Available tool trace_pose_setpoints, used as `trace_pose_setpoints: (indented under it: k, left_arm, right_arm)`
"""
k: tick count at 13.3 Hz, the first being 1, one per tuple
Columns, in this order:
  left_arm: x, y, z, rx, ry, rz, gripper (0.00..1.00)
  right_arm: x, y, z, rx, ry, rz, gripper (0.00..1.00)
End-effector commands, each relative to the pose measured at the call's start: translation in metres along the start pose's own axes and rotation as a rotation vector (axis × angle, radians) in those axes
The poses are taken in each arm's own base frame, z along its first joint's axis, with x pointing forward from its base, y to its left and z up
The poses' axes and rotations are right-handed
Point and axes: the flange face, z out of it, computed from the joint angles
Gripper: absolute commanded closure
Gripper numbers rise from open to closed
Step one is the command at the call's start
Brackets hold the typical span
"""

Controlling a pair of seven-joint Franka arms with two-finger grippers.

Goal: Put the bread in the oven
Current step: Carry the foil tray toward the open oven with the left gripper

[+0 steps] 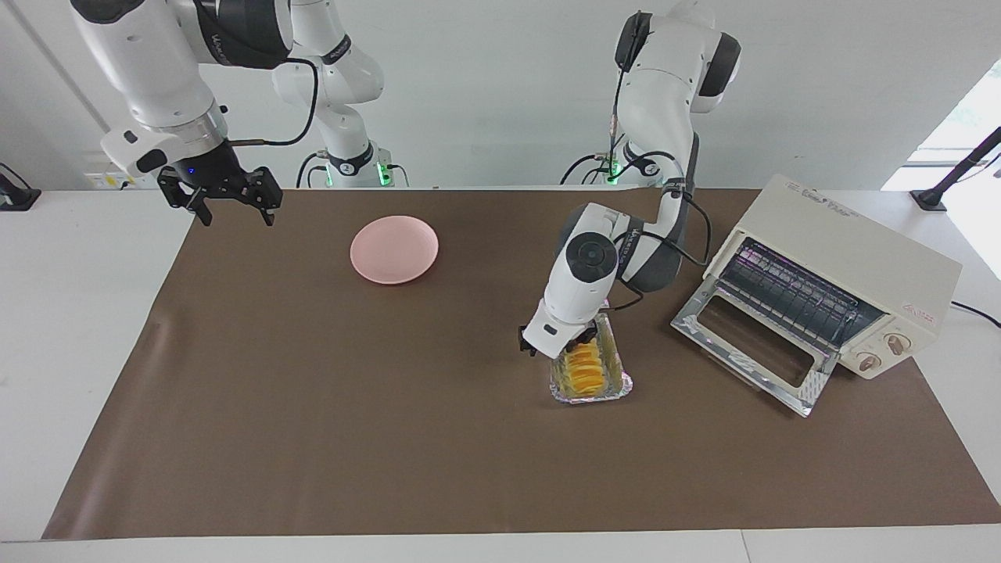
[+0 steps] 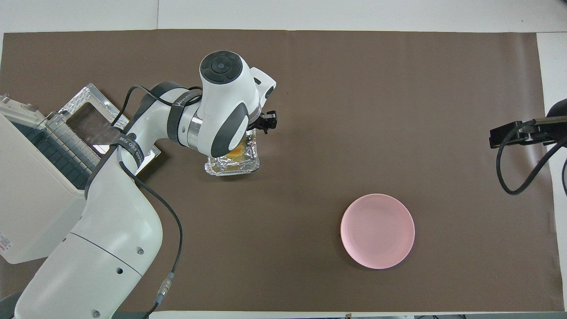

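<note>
Facing view: the left gripper is sitting right down at the bread, which is lying in the foil tray beside the oven's dropped door. Can't tell if it's gripping yet, the wrist is blocking that. The bread's long axis is running toward and away from the robots. The right gripper is waiting over the mat's edge, fingers spread, well apart from everything

Overhead view: the left arm is covering most of the bread; the plate is lying near the robots, toward the right arm's end. The left arm is clearly the nearer one
</note>
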Motion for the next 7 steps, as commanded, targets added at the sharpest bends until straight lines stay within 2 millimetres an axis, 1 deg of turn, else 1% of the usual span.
trace_pose_setpoints:
  k: [1,3,4,5,6,7]
  left_arm:
    - [-0.006,-0.008,-0.002,0.014,0.004,-0.027,1.0]
    - [-0.007,-0.006,-0.007,0.009,-0.009,-0.096,1.0]
    - [-0.008,-0.004,-0.014,0.011,-0.03,-0.116,1.0]
    - [-0.002,-0.009,-0.028,0.023,-0.054,-0.13,1.0]
    - [0.006,-0.02,-0.045,0.047,-0.065,-0.168,1.0]
    - [0.013,-0.034,-0.057,0.074,-0.061,-0.241,1.0]
  right_arm:
    - [-0.002,-0.004,-0.002,0.001,-0.014,0.0,0.0]
    - [-0.001,-0.005,-0.001,0.059,-0.013,0.053,0.0]
    - [-0.001,-0.005,-0.001,0.073,-0.013,0.074,0.0]
    - [-0.002,-0.005,-0.002,0.073,-0.01,0.072,0.0]
    - [-0.001,-0.006,-0.002,0.076,-0.007,0.074,0.0]
    - [-0.001,-0.006,-0.002,0.078,-0.004,0.074,0.0]
